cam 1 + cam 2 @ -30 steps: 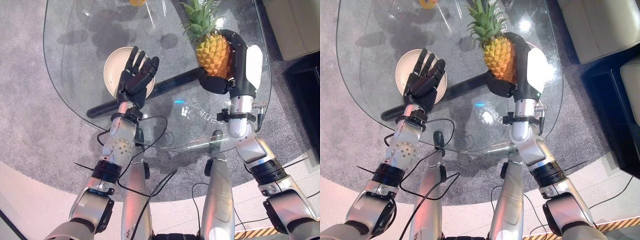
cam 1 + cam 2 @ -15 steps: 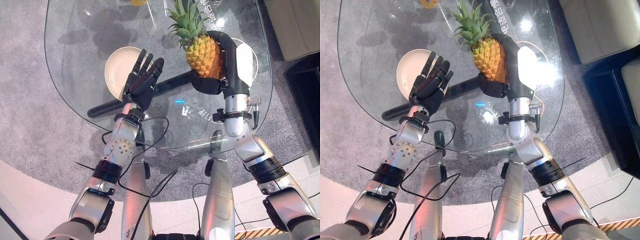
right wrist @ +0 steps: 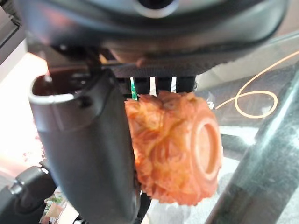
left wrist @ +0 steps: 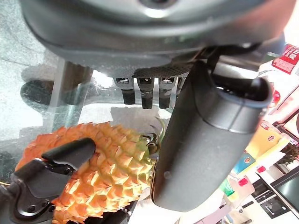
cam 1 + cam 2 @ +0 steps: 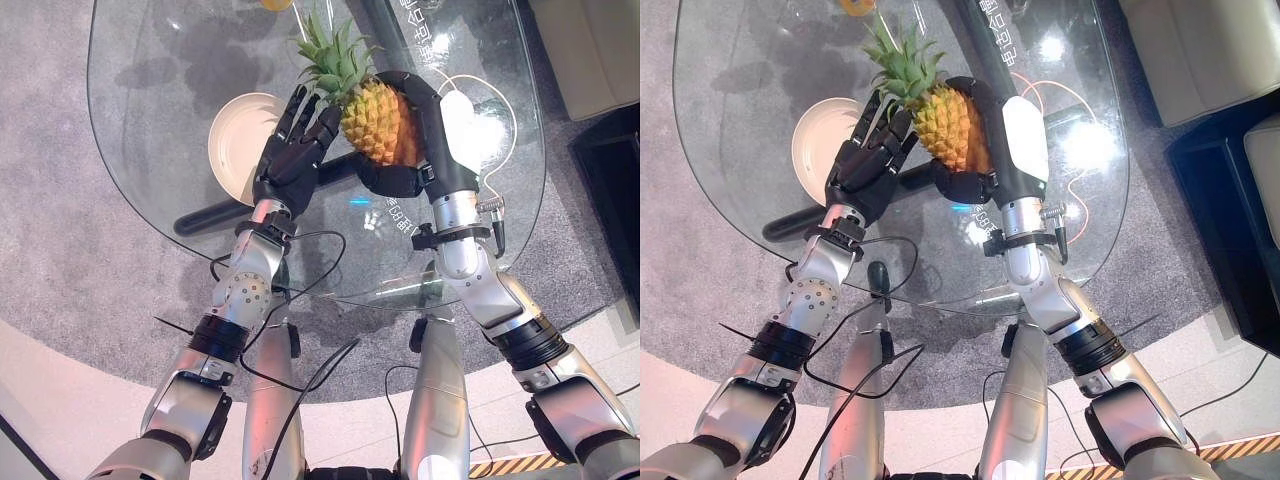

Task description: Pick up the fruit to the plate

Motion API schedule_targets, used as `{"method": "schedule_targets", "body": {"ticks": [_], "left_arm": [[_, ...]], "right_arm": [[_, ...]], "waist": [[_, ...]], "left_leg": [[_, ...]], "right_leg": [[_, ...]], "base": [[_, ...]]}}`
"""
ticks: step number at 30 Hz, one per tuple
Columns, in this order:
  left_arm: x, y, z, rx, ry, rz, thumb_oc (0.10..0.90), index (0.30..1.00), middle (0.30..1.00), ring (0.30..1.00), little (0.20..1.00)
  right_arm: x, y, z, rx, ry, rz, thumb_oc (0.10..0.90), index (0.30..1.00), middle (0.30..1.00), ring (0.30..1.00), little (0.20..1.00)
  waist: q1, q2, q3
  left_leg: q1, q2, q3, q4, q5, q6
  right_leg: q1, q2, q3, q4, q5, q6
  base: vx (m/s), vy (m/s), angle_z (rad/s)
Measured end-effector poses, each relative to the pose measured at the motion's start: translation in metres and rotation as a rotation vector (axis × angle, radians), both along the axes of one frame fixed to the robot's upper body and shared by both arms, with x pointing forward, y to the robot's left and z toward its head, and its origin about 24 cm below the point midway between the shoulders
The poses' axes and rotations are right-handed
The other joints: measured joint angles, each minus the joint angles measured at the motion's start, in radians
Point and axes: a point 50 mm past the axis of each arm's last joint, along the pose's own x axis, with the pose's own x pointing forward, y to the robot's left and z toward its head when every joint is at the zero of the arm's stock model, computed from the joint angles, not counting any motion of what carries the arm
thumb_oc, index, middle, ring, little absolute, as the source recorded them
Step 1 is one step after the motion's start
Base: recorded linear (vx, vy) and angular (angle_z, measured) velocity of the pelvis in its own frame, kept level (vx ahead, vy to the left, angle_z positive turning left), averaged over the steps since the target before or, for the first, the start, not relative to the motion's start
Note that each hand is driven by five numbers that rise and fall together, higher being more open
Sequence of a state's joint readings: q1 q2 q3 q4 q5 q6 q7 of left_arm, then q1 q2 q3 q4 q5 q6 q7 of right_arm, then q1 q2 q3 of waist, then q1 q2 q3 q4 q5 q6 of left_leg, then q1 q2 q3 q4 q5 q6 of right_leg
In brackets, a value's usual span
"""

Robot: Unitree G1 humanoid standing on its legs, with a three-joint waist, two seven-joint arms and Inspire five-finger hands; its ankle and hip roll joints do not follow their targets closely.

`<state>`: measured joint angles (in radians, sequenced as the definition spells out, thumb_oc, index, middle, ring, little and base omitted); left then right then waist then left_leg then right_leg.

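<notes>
The carry is in hand: the pineapple (image 5: 375, 122) is held clear above the glass table (image 5: 150, 190), gripped by the right hand (image 5: 415, 140), whose fingers are curled round the far side of the fruit's body while the thumb is closed against the near side. In the right wrist view the fruit's base (image 3: 205, 149) is seen pressed between thumb and fingers. The left hand (image 5: 295, 150) is raised just beside the fruit on its leafy side, fingers straight and spread, the tips at or among the leaves (image 5: 330, 55); whether they actually touch the fruit cannot be made out for certain.

The plate (image 5: 232, 140) lies empty on the glass towards the table's left edge, partly hidden behind the left hand. The fruit is judged to be most of the way across, though not yet over the plate. What the next move calls for is a further shift leftward, into the open left hand, then a closing of that hand on the pineapple before the right hand's grip is eased; the leafy crown is likely to overhang the rim.

Through the glass a dark base bar (image 5: 200, 215) and grey carpet (image 5: 60, 230) are seen. A loop of orange cord (image 5: 1065, 150) lies on the table's right side, and a pale sofa (image 5: 1200, 50) stands beyond the far right corner.
</notes>
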<state>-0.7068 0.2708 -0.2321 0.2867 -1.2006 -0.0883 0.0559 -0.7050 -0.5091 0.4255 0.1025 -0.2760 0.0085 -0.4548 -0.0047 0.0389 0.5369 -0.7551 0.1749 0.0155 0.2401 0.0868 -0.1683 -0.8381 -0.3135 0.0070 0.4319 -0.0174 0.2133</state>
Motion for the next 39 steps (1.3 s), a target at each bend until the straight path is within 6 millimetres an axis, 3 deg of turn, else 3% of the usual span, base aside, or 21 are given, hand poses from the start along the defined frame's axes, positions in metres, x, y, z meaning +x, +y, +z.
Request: {"method": "schedule_targets", "body": {"ticks": [15,39], "left_arm": [[-0.004,-0.011,0.002,-0.004,-0.016,-0.042,0.800,0.900,0.900,0.900,0.900],[-0.009,0.000,0.015,-0.115,-0.135,0.069,0.800,0.900,0.900,0.900,0.900]], "right_arm": [[-0.001,0.005,-0.002,-0.021,0.015,0.026,0.100,0.300,0.300,0.300,0.200],[-0.003,0.020,0.014,-0.096,-0.003,0.129,0.100,0.300,0.300,0.300,0.200]], "waist": [[0.000,0.000,0.000],[0.002,0.000,0.000]], "left_leg": [[-0.002,0.000,0.000,-0.001,0.000,0.000],[-0.002,-0.001,-0.001,0.000,0.000,0.000]], "right_leg": [[-0.003,0.000,0.000,0.000,0.000,0.000],[-0.001,0.000,-0.001,0.000,0.000,0.000]], "base": [[0.00,0.000,0.00],[0.00,0.000,0.00]]}}
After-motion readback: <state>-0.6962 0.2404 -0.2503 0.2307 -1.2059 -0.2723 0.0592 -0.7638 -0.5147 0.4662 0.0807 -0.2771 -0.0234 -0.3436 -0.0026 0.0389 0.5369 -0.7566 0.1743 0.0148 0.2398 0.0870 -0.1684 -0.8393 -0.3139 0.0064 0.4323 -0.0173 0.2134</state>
